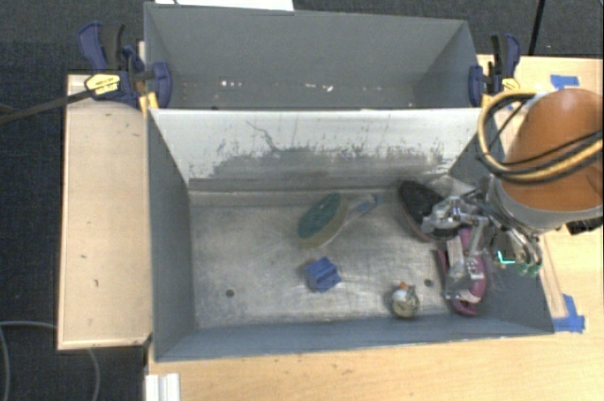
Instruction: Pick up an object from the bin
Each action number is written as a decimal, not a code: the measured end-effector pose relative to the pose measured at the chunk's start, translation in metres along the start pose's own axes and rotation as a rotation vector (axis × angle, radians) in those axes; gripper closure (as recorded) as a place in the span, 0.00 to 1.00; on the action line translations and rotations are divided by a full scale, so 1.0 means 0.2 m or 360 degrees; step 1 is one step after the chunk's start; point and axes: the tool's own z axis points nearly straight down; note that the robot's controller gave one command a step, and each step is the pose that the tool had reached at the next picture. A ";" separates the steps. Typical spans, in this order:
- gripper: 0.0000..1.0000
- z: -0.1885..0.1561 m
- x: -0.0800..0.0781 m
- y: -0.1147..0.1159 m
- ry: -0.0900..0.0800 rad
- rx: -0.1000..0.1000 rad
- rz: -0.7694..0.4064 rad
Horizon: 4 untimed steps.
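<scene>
Magenta oblong thing (469, 295) lies beside the bin's right wall (528, 307), clear of clutter, likely why your gripper (462, 275) sits straight over it; whether it grips, you cannot tell. Black lump (415, 199) lies farther up that wall, round trinket (405, 301) farther out.

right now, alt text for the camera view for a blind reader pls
The arm's gripper is low at the right end of a grey metal bin, over a magenta thing near the front right corner. A black thing lies just behind it; a green brush, a blue block and a small round thing lie apart on the floor.
</scene>
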 end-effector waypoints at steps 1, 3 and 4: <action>0.00 0.38 -0.23 0.42 -0.0005 -0.0008 0.0112; 0.00 0.42 -0.21 0.95 -0.0051 0.0007 -0.0569; 1.00 0.45 -0.17 0.96 -0.0015 0.0003 -0.0577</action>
